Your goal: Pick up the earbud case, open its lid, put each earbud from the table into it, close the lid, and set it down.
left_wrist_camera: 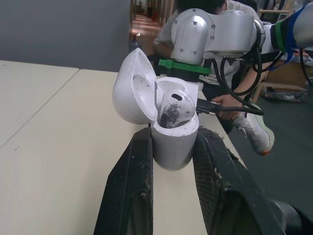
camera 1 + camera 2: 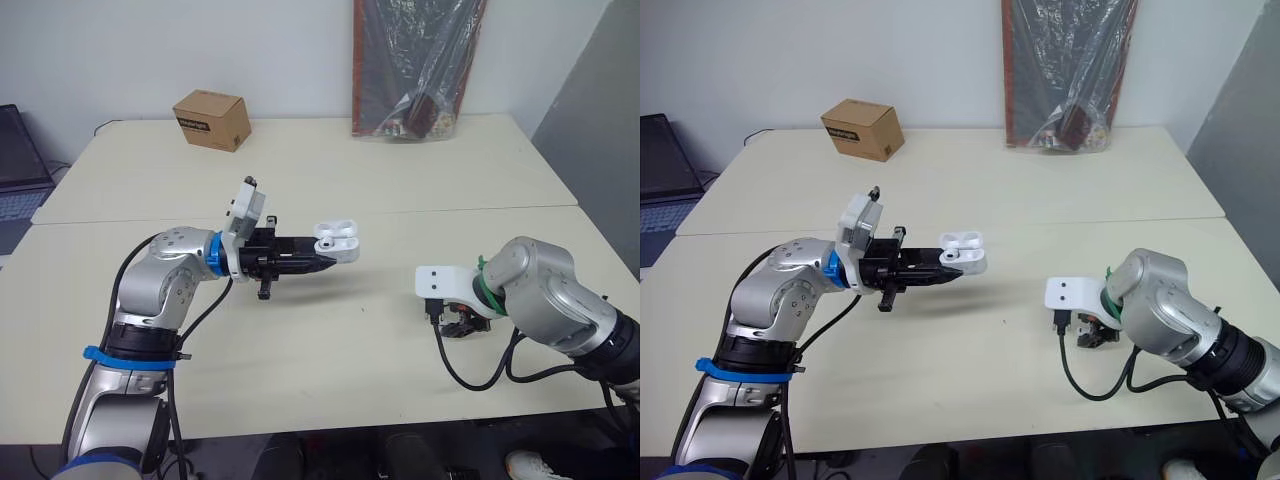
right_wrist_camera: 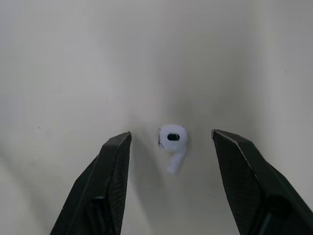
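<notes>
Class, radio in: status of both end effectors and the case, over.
Left end effector shut on case, lid open, one earbud seated. Right end effector open, straddling second earbud on table. No obstruction.

1. Clamps earbud case in left gripper, forearm held level, elbow bent, reaching toward the right side.
2. Points right gripper straight down, fingers spread wide, wrist held low.

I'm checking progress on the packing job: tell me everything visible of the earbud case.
The earbud case is a white, plastic-looking shell, smudged dark inside. Its hinged lid stands open, tilted back. One earbud sits in it. The left claw clamps its lower body between two black fingers, holding it roughly upright above the table.
</notes>
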You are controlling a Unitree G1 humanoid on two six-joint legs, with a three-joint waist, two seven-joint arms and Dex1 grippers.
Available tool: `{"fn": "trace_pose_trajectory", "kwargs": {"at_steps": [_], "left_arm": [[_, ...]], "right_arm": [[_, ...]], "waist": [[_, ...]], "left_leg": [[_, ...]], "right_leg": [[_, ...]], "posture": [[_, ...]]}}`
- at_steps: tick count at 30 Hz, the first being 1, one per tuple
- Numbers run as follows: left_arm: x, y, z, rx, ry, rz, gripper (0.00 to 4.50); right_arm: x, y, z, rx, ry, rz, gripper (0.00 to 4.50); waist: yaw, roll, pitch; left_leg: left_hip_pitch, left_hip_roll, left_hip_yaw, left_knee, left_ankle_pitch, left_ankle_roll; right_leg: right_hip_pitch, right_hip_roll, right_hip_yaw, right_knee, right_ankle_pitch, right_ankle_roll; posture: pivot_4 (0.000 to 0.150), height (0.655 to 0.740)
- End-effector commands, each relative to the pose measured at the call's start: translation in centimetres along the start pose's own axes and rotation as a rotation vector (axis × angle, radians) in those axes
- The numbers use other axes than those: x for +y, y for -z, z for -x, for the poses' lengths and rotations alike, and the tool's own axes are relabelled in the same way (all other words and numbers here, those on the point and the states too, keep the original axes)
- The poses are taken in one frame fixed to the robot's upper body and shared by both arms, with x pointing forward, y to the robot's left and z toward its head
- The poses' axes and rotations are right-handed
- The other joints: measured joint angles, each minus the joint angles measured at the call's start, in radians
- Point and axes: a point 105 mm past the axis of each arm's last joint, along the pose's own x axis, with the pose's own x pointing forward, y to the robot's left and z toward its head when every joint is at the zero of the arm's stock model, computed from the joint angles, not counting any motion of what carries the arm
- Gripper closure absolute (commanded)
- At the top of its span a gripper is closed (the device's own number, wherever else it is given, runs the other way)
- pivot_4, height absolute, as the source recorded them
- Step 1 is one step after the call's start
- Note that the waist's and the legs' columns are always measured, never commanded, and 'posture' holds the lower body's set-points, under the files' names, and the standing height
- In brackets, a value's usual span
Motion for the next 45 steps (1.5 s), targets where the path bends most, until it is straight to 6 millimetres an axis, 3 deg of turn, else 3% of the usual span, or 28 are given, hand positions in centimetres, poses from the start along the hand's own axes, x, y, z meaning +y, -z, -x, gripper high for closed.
{"fn": "trace_pose_trajectory", "kwargs": {"at_steps": [1,19,22,25,34,38,45], "left_arm": [[0.0,-0.9,-0.1,-0.009,-0.002,-0.044,3.72],[0.0,-0.9,-0.2,-0.015,-0.01,-0.042,3.72],[0.0,-0.9,-0.2,-0.015,-0.009,-0.042,3.72],[0.0,-0.9,-0.2,-0.016,-0.009,-0.042,3.72],[0.0,-0.8,-0.3,-0.016,-0.01,-0.042,3.72],[0.0,-0.8,-0.2,-0.016,-0.01,-0.041,3.72],[0.0,-0.7,-0.2,-0.015,-0.008,-0.038,3.72]], "right_arm": [[0.0,-0.5,0.5,0.01,0.012,-0.032,1.79],[0.2,-0.4,-0.5,0.086,0.029,-0.096,1.79],[0.1,-0.4,-0.5,0.093,0.032,-0.099,2.35],[0.2,-0.4,-0.5,0.099,0.028,-0.099,3.36],[0.1,-0.5,-0.6,0.105,0.032,-0.094,3.36],[0.2,-0.4,-0.6,0.11,0.036,-0.091,4.11],[0.4,-0.4,-0.6,0.11,0.027,-0.094,4.11]], "waist": [[0.001,0.0,0.0],[0.0,0.0,0.0],[0.0,0.0,0.0],[0.0,0.0,0.0],[0.0,0.0,0.0],[0.0,0.0,0.0],[0.0,0.0,0.0]], "left_leg": [[0.0,0.0,0.0,0.0,0.0,0.0],[0.0,0.0,0.0,0.0,0.0,0.0],[0.0,0.0,0.0,0.0,0.0,0.0],[0.0,0.0,0.0,0.0,0.0,0.0],[0.0,0.0,0.0,0.0,0.0,0.0],[0.0,0.0,0.0,0.0,0.0,0.0],[0.0,0.0,0.0,0.0,0.0,0.0]], "right_leg": [[0.0,0.0,0.0,0.0,0.0,0.0],[0.0,0.0,0.0,0.0,0.0,0.0],[0.0,0.0,0.0,0.0,0.0,0.0],[0.0,0.0,0.0,0.0,0.0,0.0],[0.0,0.0,0.0,0.0,0.0,0.0],[0.0,0.0,0.0,0.0,0.0,0.0],[0.0,0.0,0.0,0.0,-0.002,0.003]], "posture": [[0.15,0.74],[0.15,0.74],[0.15,0.74],[0.15,0.74],[0.15,0.74],[0.15,0.74],[0.15,0.74]]}}
